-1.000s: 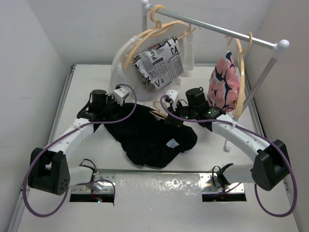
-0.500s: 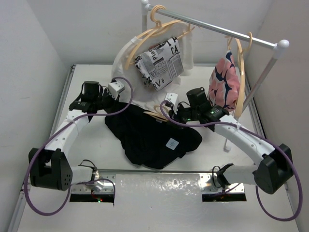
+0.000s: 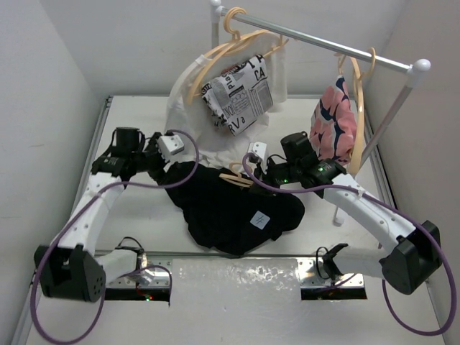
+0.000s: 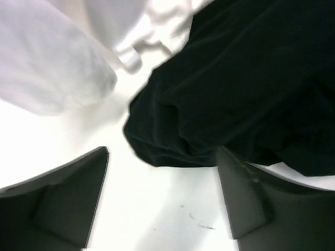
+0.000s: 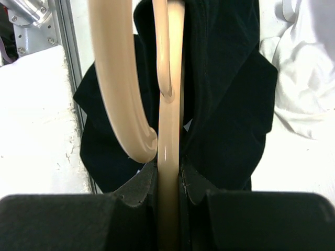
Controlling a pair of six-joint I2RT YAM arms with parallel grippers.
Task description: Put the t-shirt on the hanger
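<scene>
The black t-shirt (image 3: 219, 208) lies crumpled mid-table, its small white label (image 3: 259, 220) facing up. My right gripper (image 3: 253, 171) is shut on the pale tan hanger (image 3: 234, 175) at the shirt's far edge. In the right wrist view the pads (image 5: 196, 183) pinch one arm of the hanger, with the hook (image 5: 118, 78) curving left and the black t-shirt (image 5: 230, 104) behind. My left gripper (image 3: 168, 167) stands open at the shirt's left edge. In the left wrist view its fingers (image 4: 246, 198) are wide apart over bare table, the t-shirt (image 4: 241, 89) just ahead of them.
A clothes rack rail (image 3: 323, 43) crosses the back, carrying several tan hangers, a newsprint-lettered garment (image 3: 237, 93) and a pink-and-navy garment (image 3: 334, 122). A white cloth (image 3: 188, 108) is heaped behind the left gripper. The rack's right post (image 3: 388, 122) slants down beside my right arm.
My left gripper moved left, then opened and let go of the t-shirt's left edge. The right gripper shifted slightly right with the hanger, and the shirt slid with it.
</scene>
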